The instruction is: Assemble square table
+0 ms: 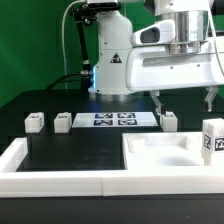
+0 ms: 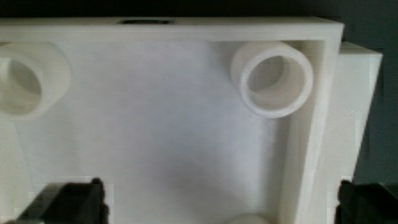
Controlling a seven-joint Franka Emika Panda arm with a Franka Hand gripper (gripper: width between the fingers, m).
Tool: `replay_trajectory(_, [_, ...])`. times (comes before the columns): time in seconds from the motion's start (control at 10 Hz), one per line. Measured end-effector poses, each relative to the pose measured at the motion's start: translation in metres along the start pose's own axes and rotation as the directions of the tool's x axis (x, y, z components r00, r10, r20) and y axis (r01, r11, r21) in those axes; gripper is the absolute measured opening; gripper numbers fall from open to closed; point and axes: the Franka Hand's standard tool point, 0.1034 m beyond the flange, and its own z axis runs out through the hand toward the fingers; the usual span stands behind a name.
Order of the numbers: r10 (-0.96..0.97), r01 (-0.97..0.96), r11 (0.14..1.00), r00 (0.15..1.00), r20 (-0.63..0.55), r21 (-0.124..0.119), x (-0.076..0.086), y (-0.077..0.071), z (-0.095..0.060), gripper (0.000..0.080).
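Sq table top point(image 2: 160, 130) lies under wide-spread fingers point(image 2: 71, 203), no contact

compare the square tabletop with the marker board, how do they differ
The tabletop is a large thick slab with a raised rim; the marker board is smaller, thin and flat. The marker board's face carries tags; the tabletop's face shows round holes. Both are white and lie on the black table.

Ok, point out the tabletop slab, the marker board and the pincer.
tabletop slab point(image 1: 150, 140): exterior view, on its raised back rim.
marker board point(image 1: 108, 120): exterior view, on its tagged top face.
pincer point(image 1: 183, 102): exterior view, midway between its open fingertips.
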Motion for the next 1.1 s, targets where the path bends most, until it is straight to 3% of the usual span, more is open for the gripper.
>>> replay_trajectory(0.2, [-0.001, 0.001, 1.000, 1.000, 0.002, -0.003, -0.010, 0.001, 0.002, 0.0649])
replay_trajectory(0.6, [-0.038, 0.038, 0.999, 0.999, -0.002, -0.020, -0.066, -0.003, 0.013, 0.0649])
replay_trajectory(1.1, [-0.044, 0.045, 0.999, 0.999, 0.030, -0.026, -0.090, -0.001, 0.020, 0.0649])
